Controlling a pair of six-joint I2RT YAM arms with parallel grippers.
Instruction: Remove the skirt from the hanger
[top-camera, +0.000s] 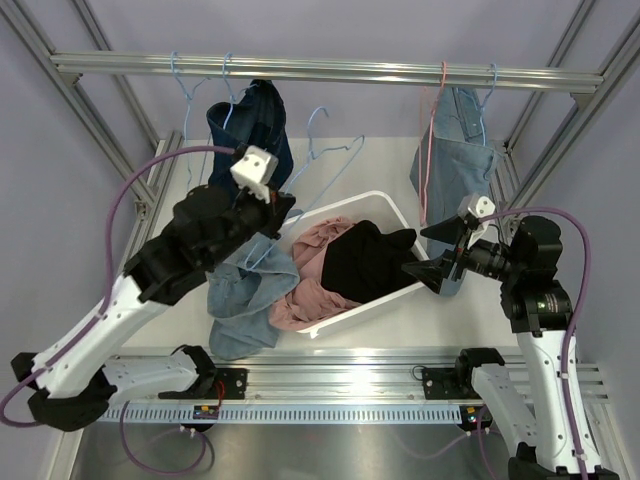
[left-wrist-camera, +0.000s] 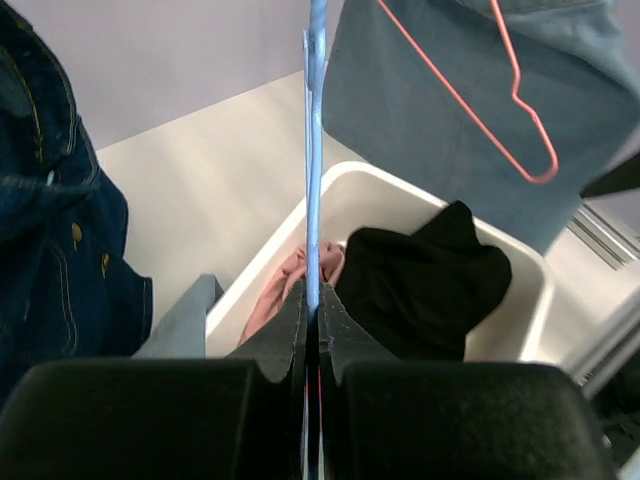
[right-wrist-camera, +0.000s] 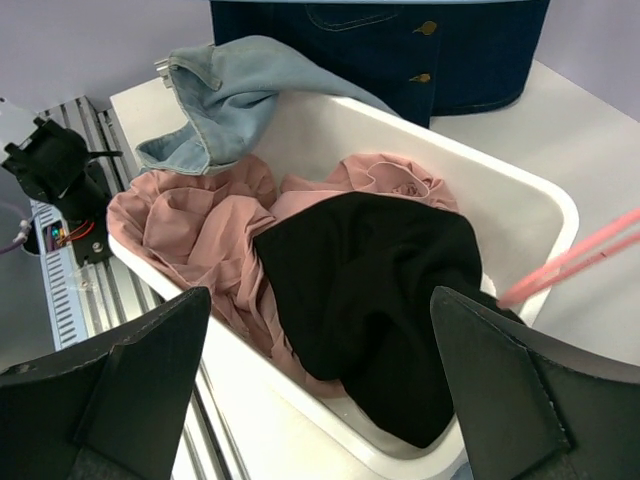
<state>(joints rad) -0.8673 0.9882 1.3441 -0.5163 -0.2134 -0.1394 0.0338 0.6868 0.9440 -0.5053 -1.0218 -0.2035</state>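
Closest to the lens, our left gripper (left-wrist-camera: 314, 300) is shut tight on the thin wire of the blue hanger (left-wrist-camera: 316, 150). The wire runs straight away from the fingers, above the white bin (top-camera: 388, 204). Our right gripper (top-camera: 415, 250) stands at the right side of the bin, jaws wide and holding nothing, facing into it. The skirt (top-camera: 243, 295), light blue denim, lies in a heap over the left corner of the bin, just under the left gripper. Its long axis runs from the bin rim toward us. We cannot tell if the hanger is fully free of the waistband. We judge the left arm much nearer; the right one must reach across the whole bin to pull the skirt.
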